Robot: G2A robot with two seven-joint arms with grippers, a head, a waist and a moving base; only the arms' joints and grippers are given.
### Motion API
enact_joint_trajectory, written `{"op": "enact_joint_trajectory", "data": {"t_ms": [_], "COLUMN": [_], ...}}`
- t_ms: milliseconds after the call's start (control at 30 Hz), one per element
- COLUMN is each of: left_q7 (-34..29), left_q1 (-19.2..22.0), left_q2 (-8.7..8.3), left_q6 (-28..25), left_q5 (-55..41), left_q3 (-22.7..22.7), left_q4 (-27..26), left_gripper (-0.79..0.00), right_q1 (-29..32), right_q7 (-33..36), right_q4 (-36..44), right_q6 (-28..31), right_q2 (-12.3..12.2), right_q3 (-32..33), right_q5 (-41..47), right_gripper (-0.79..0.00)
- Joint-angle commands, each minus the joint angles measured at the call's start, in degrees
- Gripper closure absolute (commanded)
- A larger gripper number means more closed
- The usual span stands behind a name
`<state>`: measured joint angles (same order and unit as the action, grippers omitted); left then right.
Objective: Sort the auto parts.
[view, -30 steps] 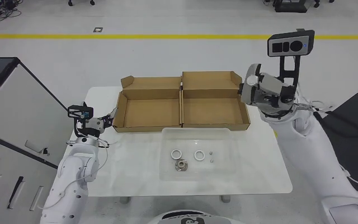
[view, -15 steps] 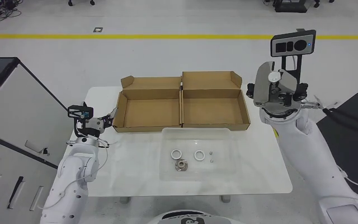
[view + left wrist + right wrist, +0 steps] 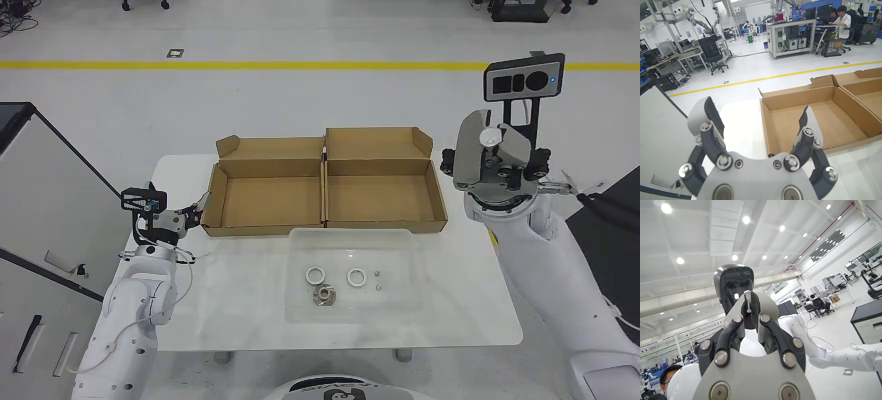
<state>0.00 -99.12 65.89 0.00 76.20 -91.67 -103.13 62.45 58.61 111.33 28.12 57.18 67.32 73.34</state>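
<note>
A clear plastic tray (image 3: 296, 240) near the table's front holds two white rings (image 3: 315, 274) (image 3: 356, 276), a metal flanged part (image 3: 324, 294) and a small piece (image 3: 378, 270). Behind it two open cardboard boxes stand side by side, the left box (image 3: 265, 200) (image 3: 810, 121) and the right box (image 3: 380, 198); both look empty. My right gripper (image 3: 748, 296) (image 3: 492, 140) is raised beyond the table's right edge, pointing upward, shut on a threaded metal bolt (image 3: 747, 301). By the left box's outer wall my left gripper (image 3: 757, 103) (image 3: 195, 215) stands open and holds nothing.
The white table (image 3: 450, 290) has bare room to the right and front of the tray. A grey panel (image 3: 50, 200) stands off the table's left side. Beyond the boxes a yellow line (image 3: 300, 65) crosses the floor.
My right arm swung away from the right box to the right and turned its gripper upward, then held still. The left arm has not moved.
</note>
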Motion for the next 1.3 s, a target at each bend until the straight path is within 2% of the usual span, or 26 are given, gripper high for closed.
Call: {"op": "enact_joint_trajectory", "data": {"t_ms": [0,167,367,433,500,533,600,633,667,733,800,1000,1267], "left_q7": [0.0,0.0,0.0,0.0,0.0,0.0,0.0,0.0,0.0,0.0,0.0,0.0,0.0], "left_q1": [0.0,0.0,0.0,0.0,0.0,0.0,0.0,0.0,0.0,0.0,0.0,0.0,0.0], "left_q2": [0.0,0.0,0.0,0.0,0.0,0.0,0.0,0.0,0.0,0.0,0.0,0.0,0.0], "left_q6": [0.0,0.0,0.0,0.0,0.0,0.0,0.0,0.0,0.0,0.0,0.0,0.0,0.0], "left_q5": [0.0,0.0,0.0,0.0,0.0,0.0,0.0,0.0,0.0,0.0,0.0,0.0,0.0], "left_q3": [0.0,0.0,0.0,0.0,0.0,0.0,0.0,0.0,0.0,0.0,0.0,0.0,0.0], "left_q4": [0.0,0.0,0.0,0.0,0.0,0.0,0.0,0.0,0.0,0.0,0.0,0.0,0.0], "left_gripper": [-0.785,-0.785,-0.785,-0.785,-0.785,-0.785,-0.785,-0.785,-0.785,-0.785,-0.785,-0.785,-0.785], "right_q1": [0.2,2.04,4.35,4.29,3.98,3.38,2.16,0.99,0.01,-2.26,-5.29,-13.3,-18.93], "right_q7": [-1.07,-4.53,-8.17,-8.68,-9.55,-9.69,-9.95,-9.87,-10.07,-10.76,-10.87,-11.58,-10.42], "right_q4": [-0.14,-2.07,-3.45,-3.59,-3.79,-3.64,-3.58,-3.81,-3.88,-5.3,-5.8,-10.03,-17.86], "right_q6": [-0.49,-4.02,-13.11,-16.46,-19.71,-21.34,-23.73,-24.74,-25.74,-27.84,-29.16,-31.1,-31.44], "right_q2": [-0.01,-0.66,-2.25,-2.93,-3.3,-3.62,-3.76,-4.02,-4.12,-3.98,-4.12,-3.27,-1.6], "right_q3": [0.41,5.8,14.95,17.89,19.42,20.05,19.83,19.78,19.09,16.99,14.26,3.59,-7.05], "right_q5": [-1.31,-10.71,-27.33,-36.71,-41.55,-47.42,-50.77,-56.32,-60.21,-62.64,-72.36,-89.67,-101.52], "right_gripper": [0.0,0.0,0.0,0.0,0.0,0.0,0.0,0.0,0.0,0.0,0.0,0.0,0.0]}}
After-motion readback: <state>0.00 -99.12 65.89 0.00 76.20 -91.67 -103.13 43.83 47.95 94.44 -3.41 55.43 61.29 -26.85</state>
